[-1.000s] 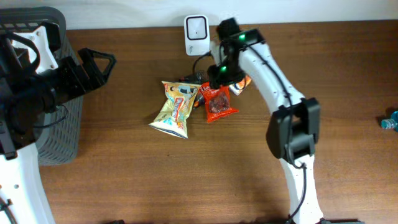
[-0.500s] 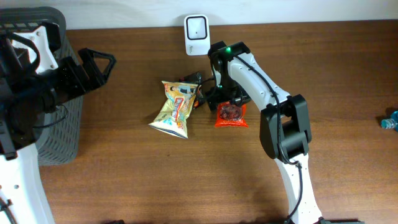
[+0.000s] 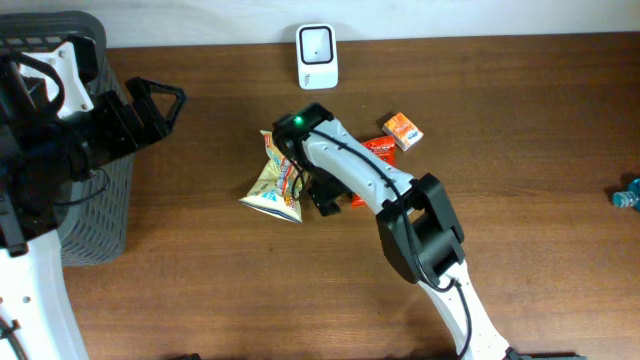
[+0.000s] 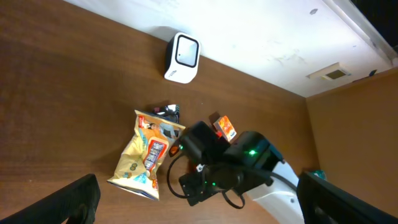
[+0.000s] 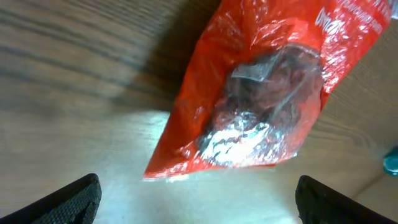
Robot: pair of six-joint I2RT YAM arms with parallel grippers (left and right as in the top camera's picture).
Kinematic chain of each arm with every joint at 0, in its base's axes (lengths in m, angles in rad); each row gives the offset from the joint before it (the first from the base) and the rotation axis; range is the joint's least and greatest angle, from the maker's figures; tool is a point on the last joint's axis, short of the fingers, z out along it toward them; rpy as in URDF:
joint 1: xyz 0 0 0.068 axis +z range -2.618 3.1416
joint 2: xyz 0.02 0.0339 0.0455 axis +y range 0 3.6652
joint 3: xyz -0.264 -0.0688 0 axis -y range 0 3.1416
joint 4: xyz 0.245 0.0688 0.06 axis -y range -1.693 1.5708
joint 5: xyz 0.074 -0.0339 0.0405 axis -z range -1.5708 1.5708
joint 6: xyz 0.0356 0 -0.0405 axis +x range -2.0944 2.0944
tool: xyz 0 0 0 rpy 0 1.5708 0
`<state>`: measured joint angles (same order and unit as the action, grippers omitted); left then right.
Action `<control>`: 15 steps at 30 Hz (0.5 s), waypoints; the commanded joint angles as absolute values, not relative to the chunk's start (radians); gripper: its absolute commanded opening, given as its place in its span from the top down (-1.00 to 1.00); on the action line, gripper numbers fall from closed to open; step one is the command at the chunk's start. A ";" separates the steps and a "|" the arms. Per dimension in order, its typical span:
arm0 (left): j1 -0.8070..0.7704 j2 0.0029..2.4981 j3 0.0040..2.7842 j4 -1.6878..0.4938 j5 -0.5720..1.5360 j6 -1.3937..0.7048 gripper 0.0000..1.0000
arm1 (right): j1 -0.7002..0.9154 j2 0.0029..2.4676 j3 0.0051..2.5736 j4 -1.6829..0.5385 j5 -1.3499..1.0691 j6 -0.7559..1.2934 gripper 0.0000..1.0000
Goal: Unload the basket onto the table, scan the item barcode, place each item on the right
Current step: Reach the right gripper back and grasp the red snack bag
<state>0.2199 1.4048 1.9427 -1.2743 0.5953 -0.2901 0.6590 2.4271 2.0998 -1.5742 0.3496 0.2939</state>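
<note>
The red foil snack pouch with a clear window (image 5: pixel 261 93) is lying flat on the brown wooden worktop (image 3: pixel 200 290), in the middle of its rear half. It is resting just in front of the white box-shaped barcode scanner (image 3: pixel 317 45), which is standing at the rear edge. The pouch is sitting between the yellow crinkled chip bag (image 3: pixel 280 175) and the small orange carton (image 3: pixel 403 130). The right arm is crossing over most of it in the overhead view, so little more than its rear end is showing there. The placing suggests the pouch is waiting within the scanner's reach. Whether its barcode is facing up is hard to tell, since the glossy foil is glaring in the wrist view.

The right claw (image 5: pixel 199 196) is hanging close over the worktop by the pouch's near end. Its fingers are spreading to the full, one at each lower corner of the wrist view, and gripping nothing. The left claw (image 4: pixel 199 202) is likewise standing wide and empty beside the grey mesh basket (image 3: pixel 100 210) near the worktop's left edge. It is well apart from the items, probably leaving the right arm room.
</note>
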 commanded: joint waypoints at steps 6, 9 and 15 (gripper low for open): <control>0.218 1.401 1.947 -1.272 0.607 -0.271 -0.99 | 0.639 2.393 1.963 -1.435 0.468 0.324 -0.72; 0.218 1.401 1.947 -1.272 0.607 -0.271 -0.98 | 0.639 2.393 1.963 -1.433 0.510 0.324 -0.03; 0.218 1.401 1.947 -1.272 0.606 -0.271 -0.98 | 0.639 2.392 1.993 -1.425 0.509 0.331 0.68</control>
